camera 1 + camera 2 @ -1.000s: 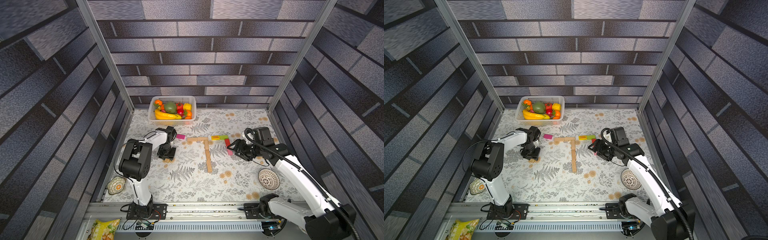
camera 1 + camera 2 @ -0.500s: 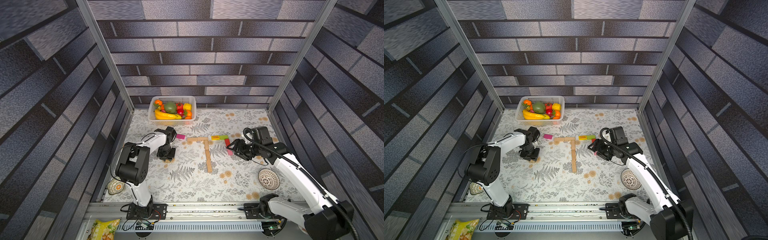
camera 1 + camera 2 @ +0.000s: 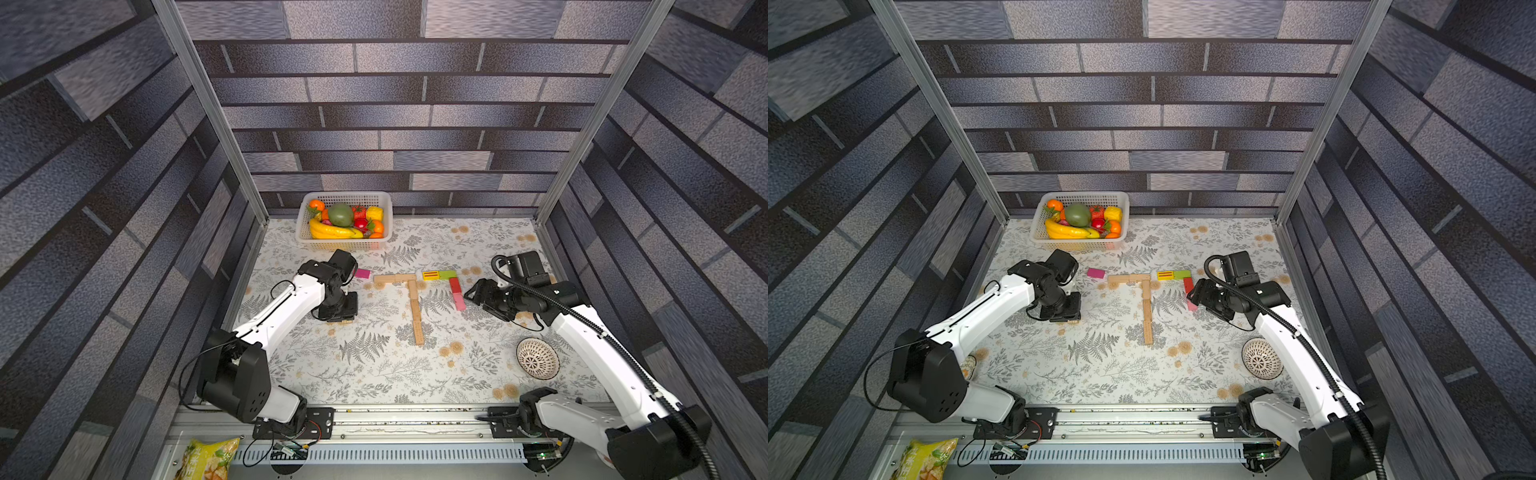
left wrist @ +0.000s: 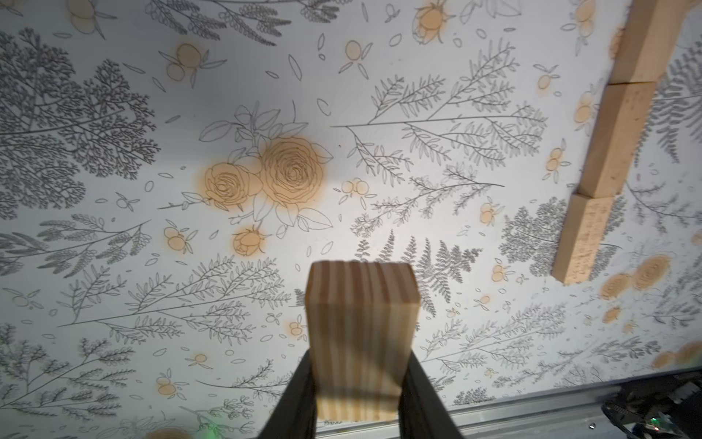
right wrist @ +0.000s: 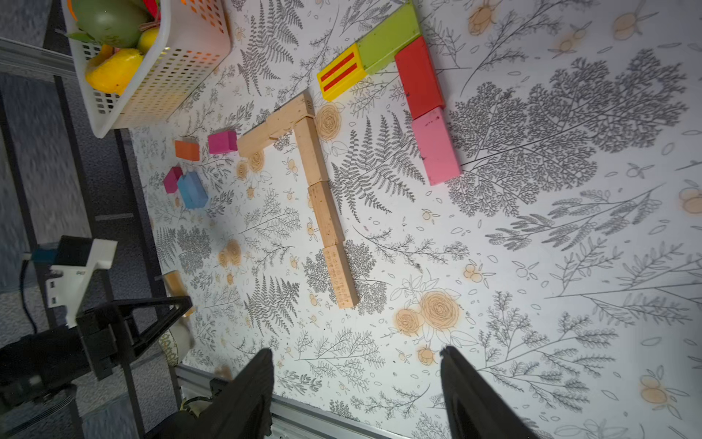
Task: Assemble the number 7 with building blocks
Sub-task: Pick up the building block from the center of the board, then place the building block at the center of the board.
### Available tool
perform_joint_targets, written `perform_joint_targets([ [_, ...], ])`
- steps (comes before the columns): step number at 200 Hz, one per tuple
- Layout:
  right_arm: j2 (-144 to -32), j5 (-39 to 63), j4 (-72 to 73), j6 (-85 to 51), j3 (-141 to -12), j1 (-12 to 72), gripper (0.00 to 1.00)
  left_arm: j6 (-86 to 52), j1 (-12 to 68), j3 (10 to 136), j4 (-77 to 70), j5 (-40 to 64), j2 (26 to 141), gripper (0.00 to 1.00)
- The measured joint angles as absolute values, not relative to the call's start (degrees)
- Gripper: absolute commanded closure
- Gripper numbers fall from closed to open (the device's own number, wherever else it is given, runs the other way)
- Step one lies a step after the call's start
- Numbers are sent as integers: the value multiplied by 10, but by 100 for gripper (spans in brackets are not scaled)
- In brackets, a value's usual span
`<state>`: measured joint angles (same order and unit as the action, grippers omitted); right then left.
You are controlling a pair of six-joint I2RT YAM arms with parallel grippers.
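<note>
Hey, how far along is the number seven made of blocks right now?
Done: a tan 7 lies assembled, short bar joined to a longer stem. Beside it a coloured 7 has a yellow-green bar and red-pink stem. In hand: the left tool grips a tan block; the right tool is open, empty. Left: placing that block, probably lengthening a stem.

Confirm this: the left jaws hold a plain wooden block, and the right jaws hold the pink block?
Wrong about the right jaws: they stand open and empty; the right wrist view shows the pink block lying apart from them. The left jaws do hold the plain wooden block.
</note>
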<state>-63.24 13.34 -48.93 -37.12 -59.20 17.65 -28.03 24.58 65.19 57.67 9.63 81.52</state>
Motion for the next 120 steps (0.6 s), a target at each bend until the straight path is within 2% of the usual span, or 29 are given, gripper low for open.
perform_joint_targets([
  [74, -622, 83, -530, -359, -620, 159, 29, -511, 405, 653, 485, 151, 789, 69],
  [120, -598, 70, -552, -355, -620, 156, 29, -583, 482, 684, 411, 167, 882, 69],
])
